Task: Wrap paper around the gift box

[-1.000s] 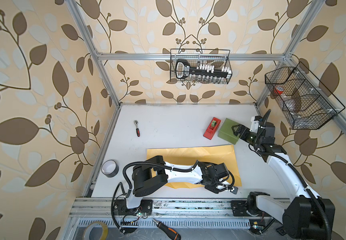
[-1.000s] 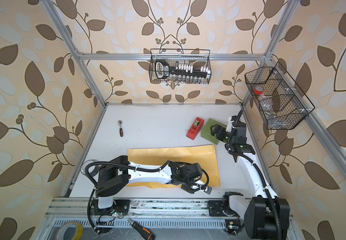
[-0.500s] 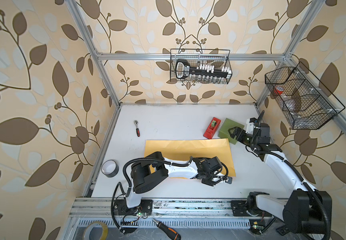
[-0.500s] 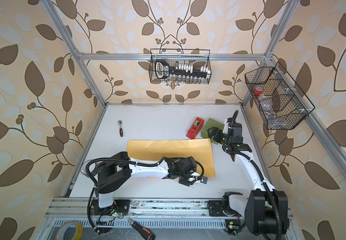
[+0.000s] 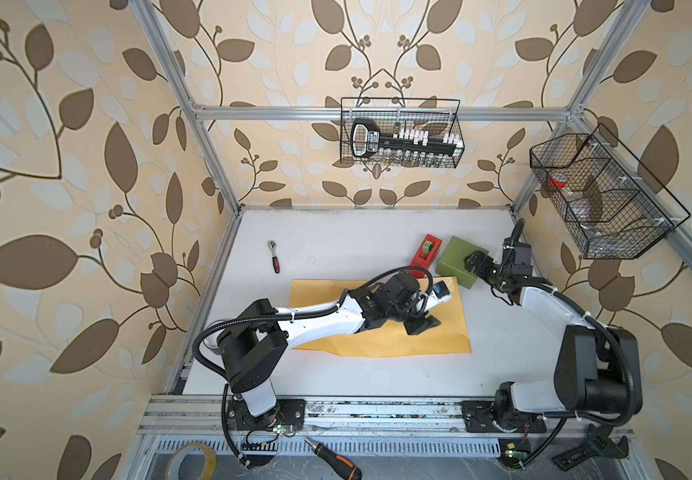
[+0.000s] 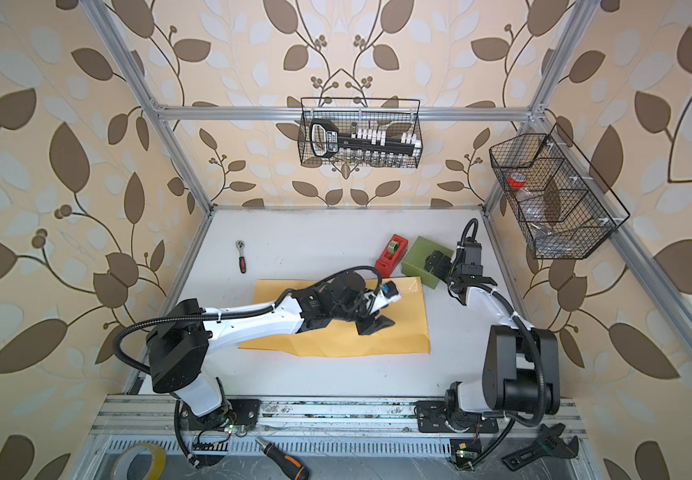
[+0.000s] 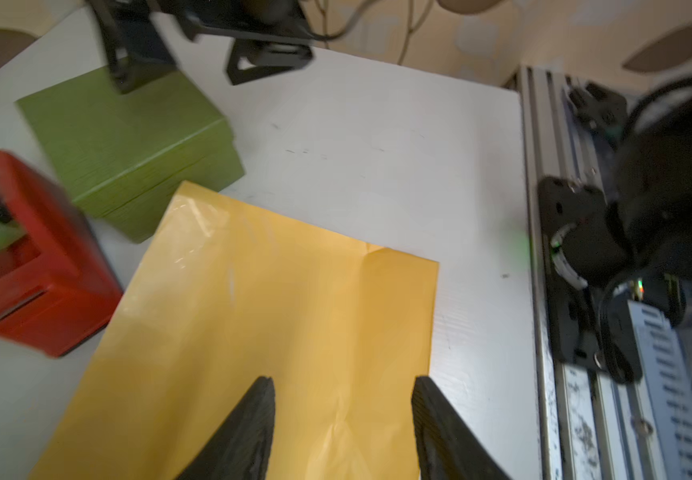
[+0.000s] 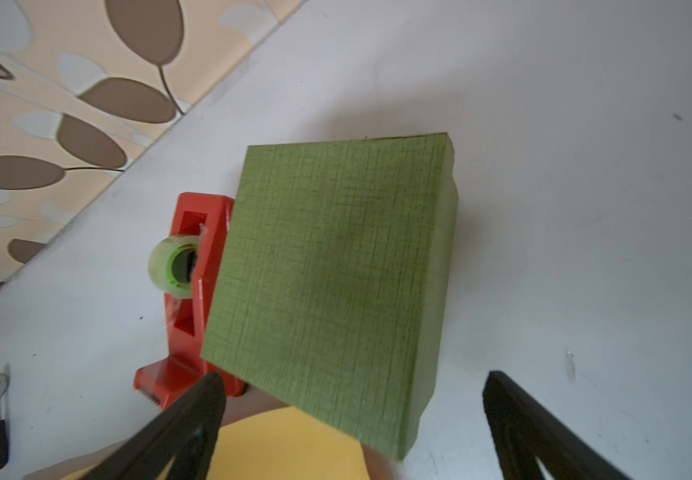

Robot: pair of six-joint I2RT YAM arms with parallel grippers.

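- The left gripper (image 7: 342, 382), shut a second ago, now hangs half open and empty above the creased yellow-orange paper sheet (image 5: 439, 340).
- The sheet has slid back, and its corner now lies beside the flat olive-green gift box (image 5: 454, 255).
- The right gripper (image 8: 352, 378) gapes empty over that box.
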